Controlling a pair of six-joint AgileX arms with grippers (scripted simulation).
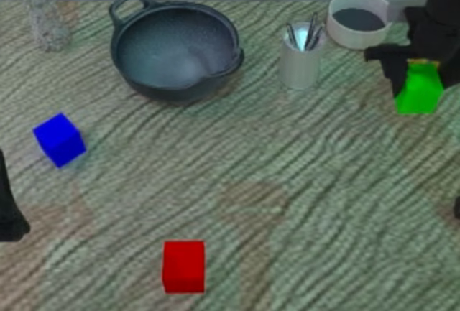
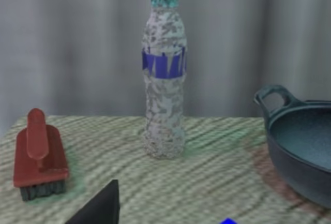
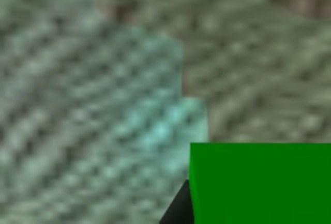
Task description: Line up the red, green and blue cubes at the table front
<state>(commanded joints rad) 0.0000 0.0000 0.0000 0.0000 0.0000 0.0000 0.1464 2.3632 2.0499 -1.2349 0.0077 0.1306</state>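
Observation:
The green cube is at the far right of the table, and my right gripper is shut on it from above. In the right wrist view the green cube fills one corner, with a dark fingertip pressed against its side. The blue cube rests on the table at the left, and only its tip shows in the left wrist view. The red cube lies near the front edge, left of centre. My left gripper is parked at the left edge, open and holding nothing.
A dark pan with handles sits at the back, and a plastic bottle stands in the back left corner. A cup of utensils and a white bowl are at the back right, near the right arm. A red brush lies left of the bottle.

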